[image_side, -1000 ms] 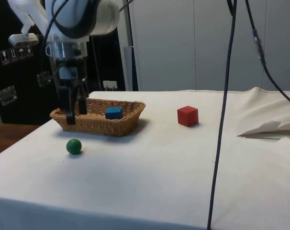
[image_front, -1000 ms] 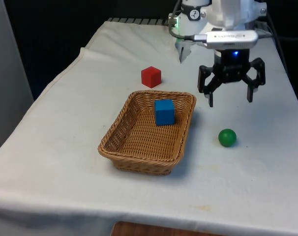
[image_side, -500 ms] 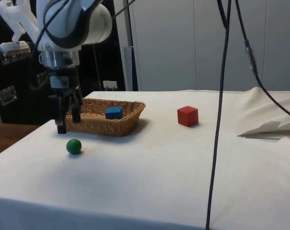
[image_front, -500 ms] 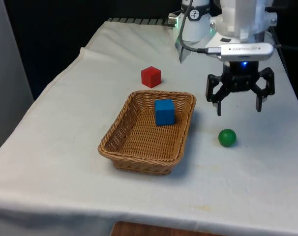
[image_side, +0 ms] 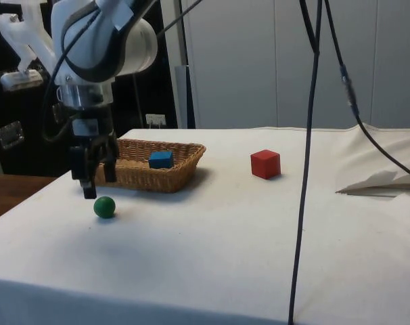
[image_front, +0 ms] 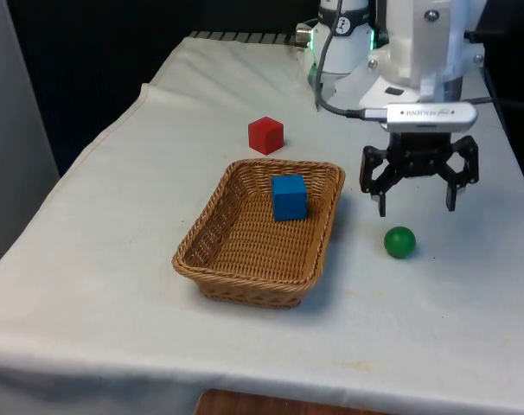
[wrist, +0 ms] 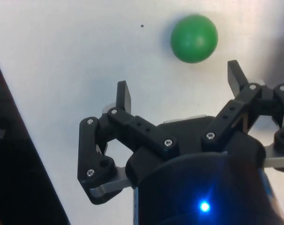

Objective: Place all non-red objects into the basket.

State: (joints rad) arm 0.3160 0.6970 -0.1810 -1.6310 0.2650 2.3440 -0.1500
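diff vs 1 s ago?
The open black two-finger tool shifted toward the front view's right and sank, now empty above the small green ball. Unchanged: ball on the cloth, blue cube in the woven wicker basket, red cube beside it.

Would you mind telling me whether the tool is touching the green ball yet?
Apart. In the side view the tool hangs above the green ball with white cloth visible between them; the wrist view also shows a gap.
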